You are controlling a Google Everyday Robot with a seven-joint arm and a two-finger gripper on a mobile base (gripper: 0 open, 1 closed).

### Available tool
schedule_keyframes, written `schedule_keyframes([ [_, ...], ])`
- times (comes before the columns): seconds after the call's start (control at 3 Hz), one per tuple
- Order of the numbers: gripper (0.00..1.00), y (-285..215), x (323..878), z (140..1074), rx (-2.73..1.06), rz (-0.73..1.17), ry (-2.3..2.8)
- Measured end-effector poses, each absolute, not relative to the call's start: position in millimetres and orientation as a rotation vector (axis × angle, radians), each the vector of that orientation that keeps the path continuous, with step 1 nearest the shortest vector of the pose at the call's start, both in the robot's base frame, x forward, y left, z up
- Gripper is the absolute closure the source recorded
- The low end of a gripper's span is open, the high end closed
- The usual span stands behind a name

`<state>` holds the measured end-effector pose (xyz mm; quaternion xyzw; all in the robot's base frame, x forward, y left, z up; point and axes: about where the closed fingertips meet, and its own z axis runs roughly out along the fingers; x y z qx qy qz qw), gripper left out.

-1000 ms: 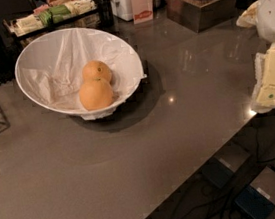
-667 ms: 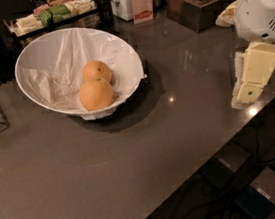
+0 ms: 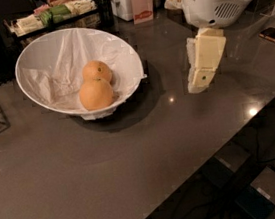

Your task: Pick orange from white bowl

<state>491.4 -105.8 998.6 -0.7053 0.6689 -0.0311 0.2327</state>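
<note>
Change: my gripper (image 3: 198,84) has swung left, nearer the white bowl (image 3: 126,57), still apart from it.
Meaning: I judge the approach is under way, with nothing lifted.
Gripper: I cannot tell whether it is open or closed.
Orange (image 3: 95,94): round, smooth, in the bowl, touching a smaller orange (image 3: 96,70).

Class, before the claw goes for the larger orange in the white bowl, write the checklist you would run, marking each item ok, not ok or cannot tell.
1. Orange uncovered and in view: ok.
2. It lies in the white bowl, on the paper: ok.
3. Room around it: not ok, the smaller orange touches its far side.
4. Claw above the bowl: not ok, it hangs right of the bowl, over the table.
5. Nothing between claw and bowl: ok.
</note>
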Motion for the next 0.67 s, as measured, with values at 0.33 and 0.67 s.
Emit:
schedule_keyframes([
  [0.33, 0.00, -105.8, 491.4, 998.6, -1.938, -0.085, 1.838],
  [0.67, 0.00, -97.0, 498.1, 996.1, -1.953, -0.081, 1.802],
])
